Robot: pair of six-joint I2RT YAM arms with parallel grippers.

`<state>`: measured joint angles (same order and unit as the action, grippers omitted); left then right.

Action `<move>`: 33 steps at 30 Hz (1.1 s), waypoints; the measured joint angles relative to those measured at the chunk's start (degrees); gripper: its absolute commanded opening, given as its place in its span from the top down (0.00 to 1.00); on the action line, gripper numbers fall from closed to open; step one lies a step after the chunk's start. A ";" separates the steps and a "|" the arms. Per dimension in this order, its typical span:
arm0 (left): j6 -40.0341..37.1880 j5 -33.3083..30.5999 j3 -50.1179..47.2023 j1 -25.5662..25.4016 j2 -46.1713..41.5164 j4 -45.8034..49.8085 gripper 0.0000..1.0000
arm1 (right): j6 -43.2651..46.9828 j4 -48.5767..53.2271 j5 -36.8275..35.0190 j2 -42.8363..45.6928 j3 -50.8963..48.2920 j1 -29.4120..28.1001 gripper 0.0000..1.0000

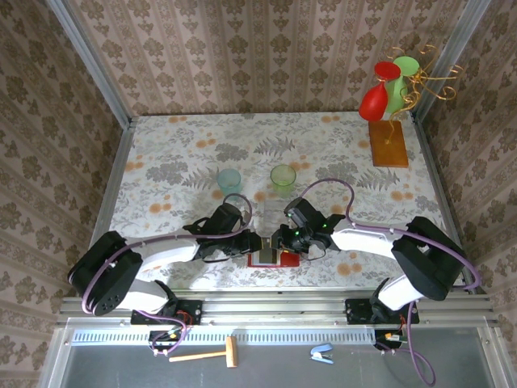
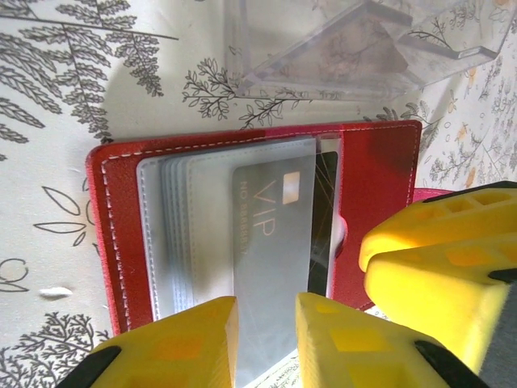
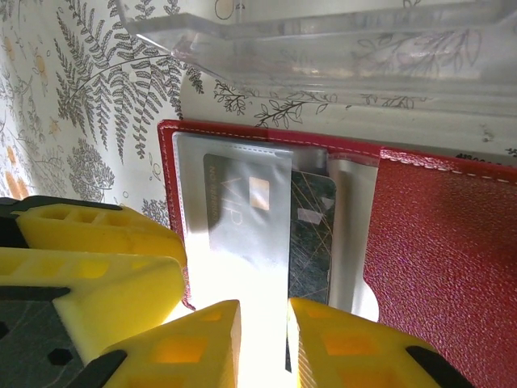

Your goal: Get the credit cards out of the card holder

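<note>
While lying open at the near table point(image 1: 178, 145) edge, card holder point(image 2: 113, 234) with grey VIP card point(image 2: 271, 218) in its top sleeve: judged light, thin, stiff, slick. Pinch its exposed long edge. Above, left gripper point(image 2: 266, 311) and right gripper point(image 3: 265, 315) close-set; grasp indiscernible.
</note>
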<state>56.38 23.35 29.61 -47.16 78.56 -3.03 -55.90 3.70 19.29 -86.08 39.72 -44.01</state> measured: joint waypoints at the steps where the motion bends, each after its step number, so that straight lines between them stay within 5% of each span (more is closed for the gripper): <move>1: 0.00 0.00 0.00 0.00 0.00 -0.02 0.75 | 0.04 -0.02 0.02 0.00 0.00 0.00 0.79; 33: 0.61 -0.04 -0.44 -0.11 1.70 -0.57 0.74 | 1.64 1.49 -0.11 -1.90 0.46 0.00 0.77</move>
<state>56.99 23.31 29.17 -47.27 80.27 -3.60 -54.26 5.19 19.18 -87.99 40.18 -44.01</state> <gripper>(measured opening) 0.257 0.230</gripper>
